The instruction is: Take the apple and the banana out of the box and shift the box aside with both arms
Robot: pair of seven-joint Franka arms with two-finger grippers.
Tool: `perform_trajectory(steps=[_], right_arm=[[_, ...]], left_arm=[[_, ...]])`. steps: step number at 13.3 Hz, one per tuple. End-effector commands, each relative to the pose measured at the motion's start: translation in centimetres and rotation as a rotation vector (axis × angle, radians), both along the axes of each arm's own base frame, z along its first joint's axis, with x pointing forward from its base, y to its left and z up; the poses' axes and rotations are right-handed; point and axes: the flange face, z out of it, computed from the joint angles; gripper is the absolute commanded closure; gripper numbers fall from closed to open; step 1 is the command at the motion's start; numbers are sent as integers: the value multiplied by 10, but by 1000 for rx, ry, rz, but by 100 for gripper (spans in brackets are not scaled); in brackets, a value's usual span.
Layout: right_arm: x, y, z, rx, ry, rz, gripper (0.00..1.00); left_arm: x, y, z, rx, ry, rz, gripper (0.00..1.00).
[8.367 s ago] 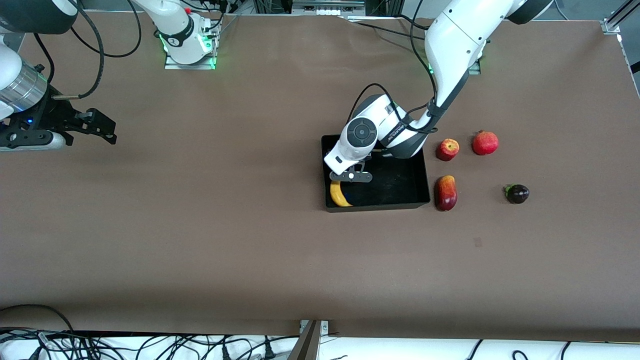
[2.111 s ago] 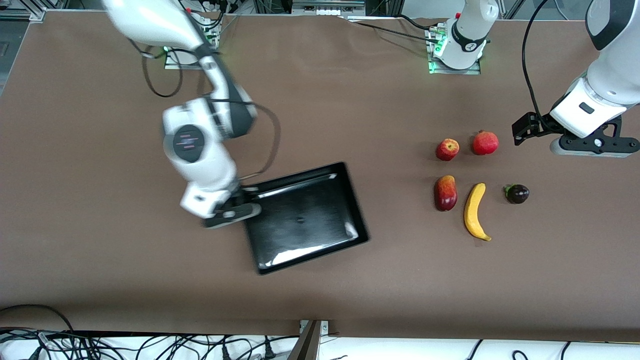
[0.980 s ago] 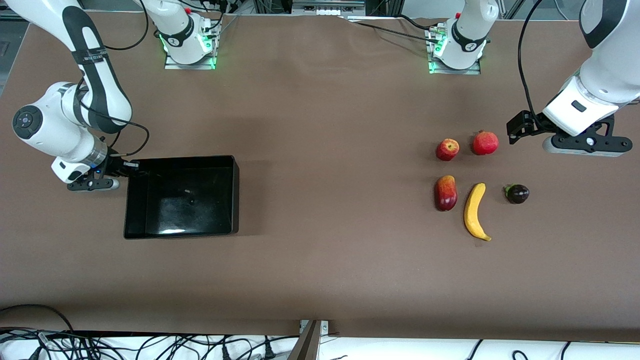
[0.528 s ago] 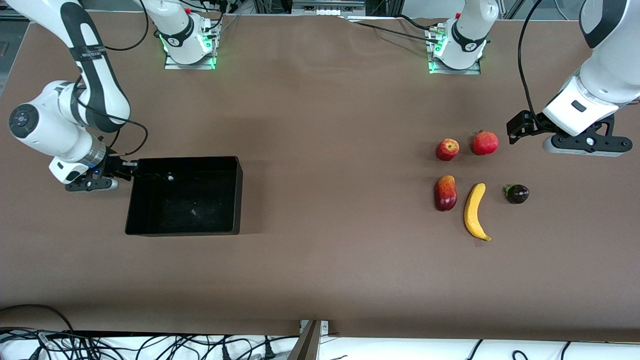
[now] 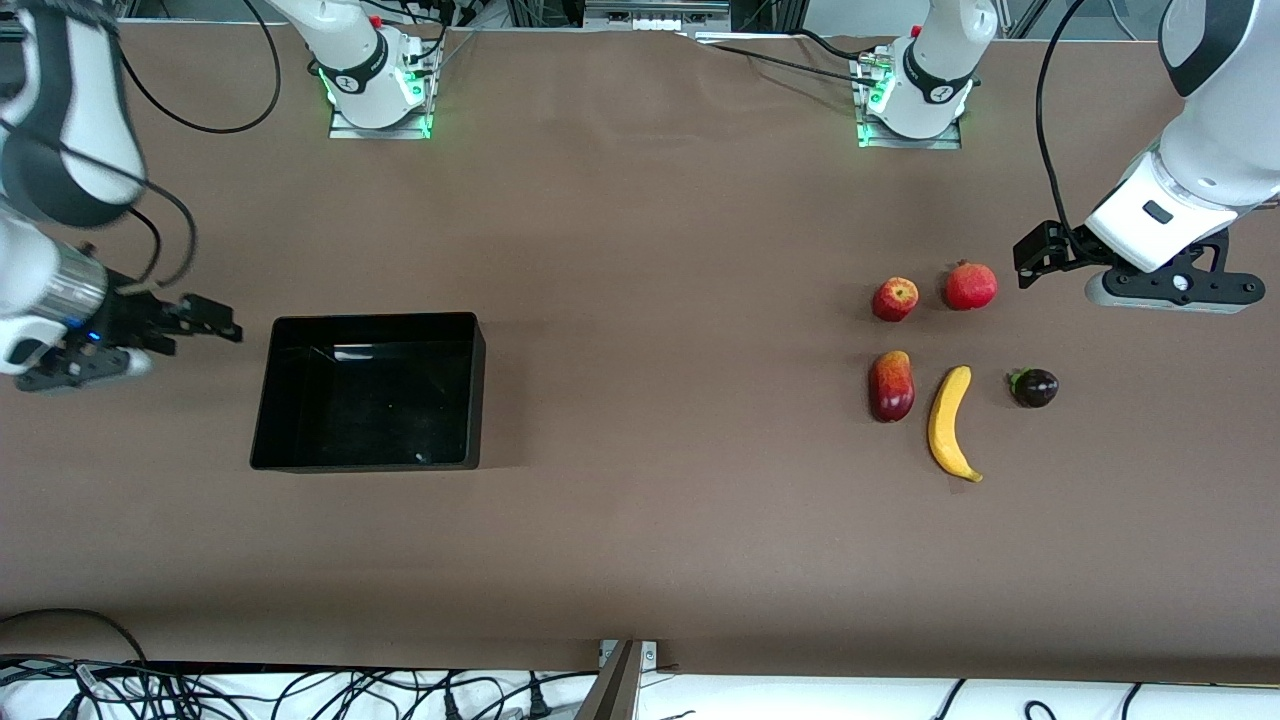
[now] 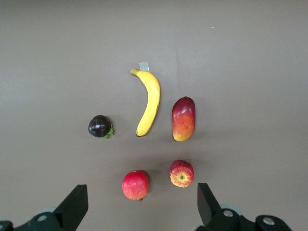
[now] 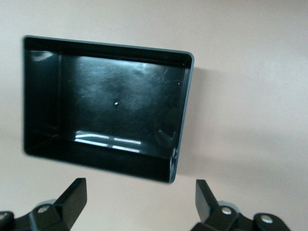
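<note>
A: Front view first, biggest thing down; the box (image 5: 368, 390) sits flat and empty toward the right arm's end of the table, black, shallow, glossy inside, well apart from the fruit.

B: Which step is this, then?

A: By my reading the last one is done; the right gripper (image 5: 205, 320) hangs just beside the box's end wall, at nine o'clock from it, fingers spread wide with nothing between them; the next move likely calls only for that arm to clear away.

B: And the other arm?

A: It waits; the left gripper (image 5: 1040, 250) hovers at three o'clock from the apple, wide open and empty.

B: The fruit?

A: The banana (image 5: 948, 422), long, curved, all yellow, lies on the table; the apple (image 5: 895, 298), small, red with yellow streaks, rests at eleven o'clock from it; both are out of the box.
</note>
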Motion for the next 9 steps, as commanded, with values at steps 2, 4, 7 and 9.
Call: perform_trajectory(steps=[2, 4, 7, 9], right_arm=[[-44, 36, 75, -56, 1, -1, 0], [-57, 56, 89, -60, 23, -16, 0], [-55, 63, 106, -63, -11, 2, 0], [-53, 61, 108, -68, -7, 3, 0]], left_arm=[[-4, -3, 8, -11, 1, 3, 0], [-4, -1, 8, -11, 1, 6, 0], [-4, -1, 8, -11, 3, 6, 0], [-4, -1, 8, -11, 3, 6, 0]])
